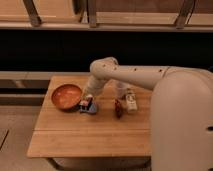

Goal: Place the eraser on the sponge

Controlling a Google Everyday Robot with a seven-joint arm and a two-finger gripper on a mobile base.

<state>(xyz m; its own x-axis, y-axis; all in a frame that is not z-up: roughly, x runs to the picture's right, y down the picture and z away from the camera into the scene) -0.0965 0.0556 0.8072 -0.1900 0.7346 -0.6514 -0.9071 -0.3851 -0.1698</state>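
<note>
A light-blue sponge [92, 108] lies on the wooden table [90, 135], just right of the orange bowl. My gripper [87, 102] is directly over the sponge's left part, at the end of the white arm that reaches down from the right. A small dark block with white and reddish parts, the eraser [86, 104], sits at the gripper's tip, on or just above the sponge. Whether the eraser is held I cannot tell.
A round orange bowl [66, 96] stands at the table's left. A dark red-brown elongated object [118, 107] and a white upright labelled item [131, 100] stand to the right of the sponge. Dark shelving runs behind the table.
</note>
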